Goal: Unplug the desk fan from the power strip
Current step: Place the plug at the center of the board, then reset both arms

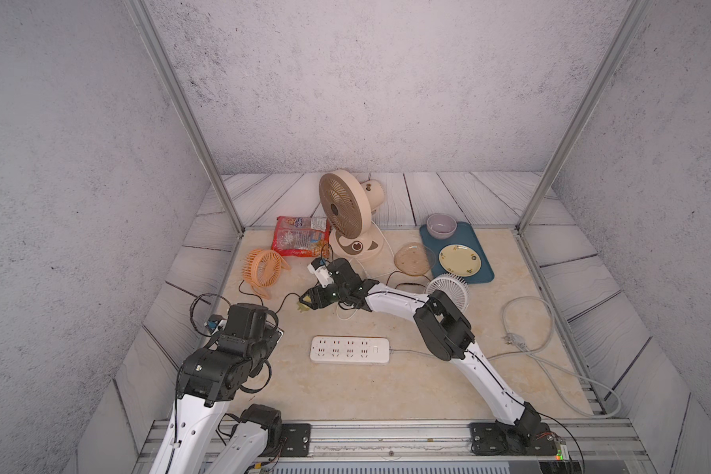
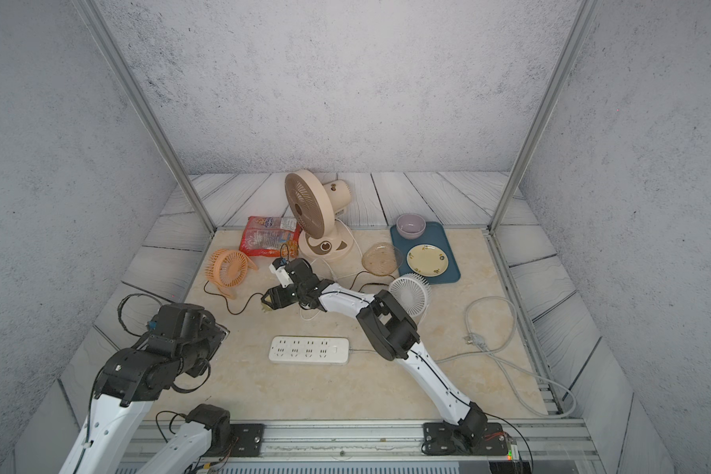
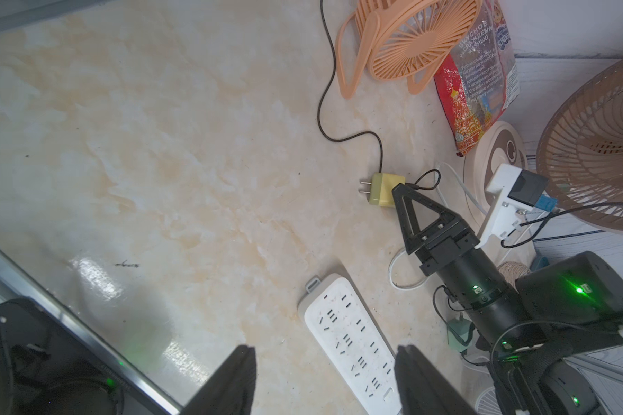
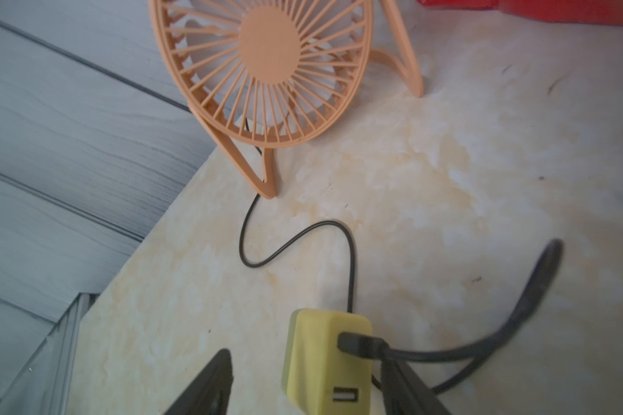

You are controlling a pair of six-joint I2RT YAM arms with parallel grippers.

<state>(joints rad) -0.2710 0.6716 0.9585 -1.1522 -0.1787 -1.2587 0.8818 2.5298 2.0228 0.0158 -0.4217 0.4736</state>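
The white power strip [image 1: 349,349] [image 2: 308,350] [image 3: 353,345] lies flat mid-table, and no plug shows in its sockets. A yellow adapter [image 1: 302,305] [image 3: 382,189] [image 4: 326,359] lies on the table with its prongs bare. Its black cord runs to the orange desk fan [image 1: 263,269] [image 2: 227,266] [image 4: 263,68]. My right gripper [image 4: 303,354] is open, one finger on each side of the adapter, with a gap on one side. My left gripper [image 3: 326,348] hangs open above the near left of the table, nothing between its fingers.
A beige fan [image 1: 347,209] and a red snack bag [image 1: 300,236] stand at the back. A small white fan [image 1: 448,289] sits behind my right arm. The blue tray [image 1: 481,262] holds a bowl and a plate. A grey cord [image 1: 526,328] loops at right.
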